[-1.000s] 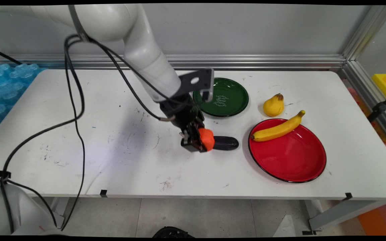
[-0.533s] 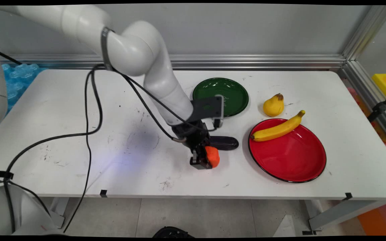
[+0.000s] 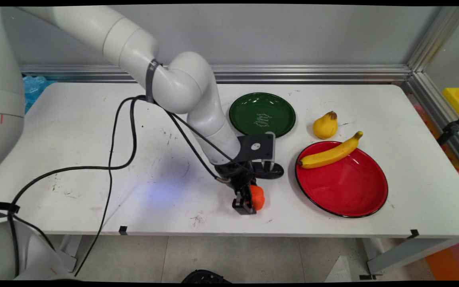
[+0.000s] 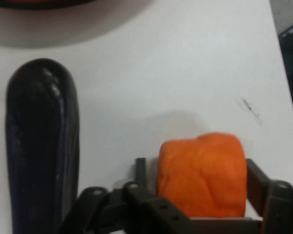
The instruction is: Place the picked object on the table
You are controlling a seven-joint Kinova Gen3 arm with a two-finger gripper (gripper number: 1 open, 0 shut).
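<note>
Gripper: the black gripper (image 3: 249, 201) sits low in the middle of the main view, near the table's front edge. Its two fingers are squeezed tight on the orange thing, one on each side.

Orange thing: a small, soft-looking orange lump (image 3: 257, 197) is held between the fingers. In the hand view the orange lump (image 4: 202, 175) fills the bottom middle, with a black finger (image 4: 260, 181) pressed on its right side. It is right down by the table; I cannot tell if it touches.

Eggplant: a dark, shiny eggplant (image 3: 271, 170) lies on the table just above the gripper in the main view, partly hidden by the arm's black bracket. In the hand view the eggplant (image 4: 41, 141) runs up the left side, close to the orange lump but not touching it.

Red plate: a big red plate (image 3: 345, 187) lies to the right of the gripper, apart from it.

Banana: a yellow banana (image 3: 329, 153) lies across the top rim of the red plate.

Pear: a yellow pear (image 3: 325, 125) stands on the table just above the red plate.

Green plate: a dark green plate (image 3: 281, 107) lies higher up, in the middle of the picture, behind the arm.

Table: a white table (image 3: 94, 135) with small dark marks holds everything.

Cables: black cables (image 3: 110, 167) hang from the arm on the left side.
</note>
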